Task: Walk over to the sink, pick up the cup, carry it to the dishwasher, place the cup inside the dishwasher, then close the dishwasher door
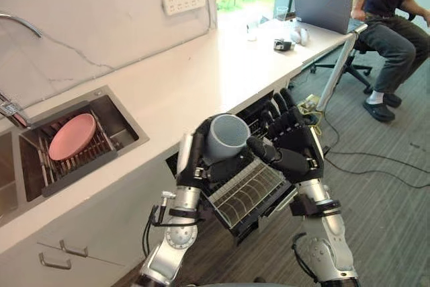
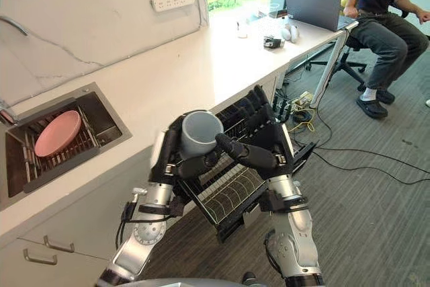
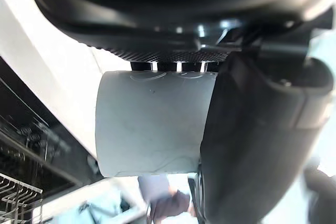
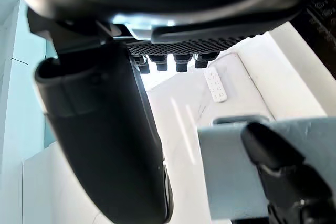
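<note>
The grey cup sits in the left robot hand, whose fingers and thumb curl round its wall. Its open mouth is tilted up, directly above the pulled-out dishwasher rack. The right robot hand stands just beside the cup over the same rack, with fingers straight and spread. Its thumb reaches toward the cup and may touch it, though the head views leave that unclear.

The left wrist view shows the cup's side pressed against the palm, with the thumb clamped across it. The right wrist view shows a dark finger lying over the cup.

The white bench runs above the rack. Further along it from the rack are a sink holding a pink plate one way and a laptop the other, where a person sits.
</note>
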You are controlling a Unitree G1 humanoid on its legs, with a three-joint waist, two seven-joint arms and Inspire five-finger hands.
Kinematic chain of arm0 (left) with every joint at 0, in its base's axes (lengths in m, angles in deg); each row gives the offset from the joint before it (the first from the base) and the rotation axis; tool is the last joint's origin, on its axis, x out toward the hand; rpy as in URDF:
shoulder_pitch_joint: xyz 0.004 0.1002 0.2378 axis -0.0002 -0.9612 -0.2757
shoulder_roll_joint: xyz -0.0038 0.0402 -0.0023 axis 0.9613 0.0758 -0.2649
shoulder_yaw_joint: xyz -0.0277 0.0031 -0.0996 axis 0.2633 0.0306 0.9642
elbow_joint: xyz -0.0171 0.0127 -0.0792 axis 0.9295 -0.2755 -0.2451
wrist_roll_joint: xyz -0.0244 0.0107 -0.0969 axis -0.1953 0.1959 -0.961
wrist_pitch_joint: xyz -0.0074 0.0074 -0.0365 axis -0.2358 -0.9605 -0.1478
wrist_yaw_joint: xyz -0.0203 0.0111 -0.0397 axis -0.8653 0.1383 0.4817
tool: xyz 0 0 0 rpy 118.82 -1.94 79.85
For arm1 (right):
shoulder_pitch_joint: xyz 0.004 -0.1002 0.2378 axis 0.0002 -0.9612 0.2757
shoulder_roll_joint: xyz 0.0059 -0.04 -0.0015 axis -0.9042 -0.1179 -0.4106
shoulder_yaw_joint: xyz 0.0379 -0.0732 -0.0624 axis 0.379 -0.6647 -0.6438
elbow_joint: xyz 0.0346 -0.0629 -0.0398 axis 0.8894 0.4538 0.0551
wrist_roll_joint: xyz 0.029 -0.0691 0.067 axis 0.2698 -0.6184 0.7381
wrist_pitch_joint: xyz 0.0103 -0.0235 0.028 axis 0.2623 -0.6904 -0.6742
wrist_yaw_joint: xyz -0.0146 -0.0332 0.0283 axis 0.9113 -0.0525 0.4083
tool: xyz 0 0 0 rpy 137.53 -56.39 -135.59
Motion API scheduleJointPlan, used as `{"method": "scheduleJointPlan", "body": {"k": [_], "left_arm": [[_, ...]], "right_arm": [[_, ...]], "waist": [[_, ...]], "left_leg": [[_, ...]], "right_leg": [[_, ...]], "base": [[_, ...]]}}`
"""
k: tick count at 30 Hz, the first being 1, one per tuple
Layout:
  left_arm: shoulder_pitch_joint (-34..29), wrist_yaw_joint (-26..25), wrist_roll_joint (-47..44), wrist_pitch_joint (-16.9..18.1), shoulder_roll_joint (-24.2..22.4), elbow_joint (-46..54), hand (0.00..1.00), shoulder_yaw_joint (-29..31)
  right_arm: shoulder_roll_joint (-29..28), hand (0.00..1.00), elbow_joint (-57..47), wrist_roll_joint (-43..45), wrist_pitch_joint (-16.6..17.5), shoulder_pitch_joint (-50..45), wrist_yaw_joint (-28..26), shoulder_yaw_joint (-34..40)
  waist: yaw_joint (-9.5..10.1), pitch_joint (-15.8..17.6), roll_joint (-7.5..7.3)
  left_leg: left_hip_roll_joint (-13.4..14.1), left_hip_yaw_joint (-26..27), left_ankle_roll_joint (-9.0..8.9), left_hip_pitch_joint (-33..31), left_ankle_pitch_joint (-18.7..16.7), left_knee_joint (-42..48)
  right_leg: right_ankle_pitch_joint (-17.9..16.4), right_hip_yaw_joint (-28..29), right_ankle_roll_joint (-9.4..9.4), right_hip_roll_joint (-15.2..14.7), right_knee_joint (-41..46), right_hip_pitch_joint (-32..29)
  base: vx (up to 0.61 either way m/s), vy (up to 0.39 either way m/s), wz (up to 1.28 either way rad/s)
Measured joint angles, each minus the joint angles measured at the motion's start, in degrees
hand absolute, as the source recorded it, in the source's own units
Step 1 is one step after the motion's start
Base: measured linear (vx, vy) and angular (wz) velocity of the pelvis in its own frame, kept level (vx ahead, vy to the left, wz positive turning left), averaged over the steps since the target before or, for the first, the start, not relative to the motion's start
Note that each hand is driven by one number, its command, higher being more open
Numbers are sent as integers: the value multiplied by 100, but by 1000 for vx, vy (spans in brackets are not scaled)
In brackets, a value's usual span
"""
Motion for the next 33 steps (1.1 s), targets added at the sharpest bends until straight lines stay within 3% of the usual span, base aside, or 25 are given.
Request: {"method": "scheduleJointPlan", "body": {"k": [21,33], "left_arm": [[39,-19,120,0,125,-44,0,-343],[38,594,-581,-228,347,-165,0,-295]], "right_arm": [[-21,100,-534,-564,-358,97,234,-369],[365,100,-546,-1436,-747,95,276,-367]], "waist": [[-6,-123,-215],[-8,-165,-281]], "left_leg": [[-118,128,42,248,133,-418],[-120,201,53,292,140,-469]], "right_leg": [[27,133,93,-17,-90,47],[44,213,120,-26,-90,31]], "base": [[-4,6,-2],[-6,-2,-2]]}}
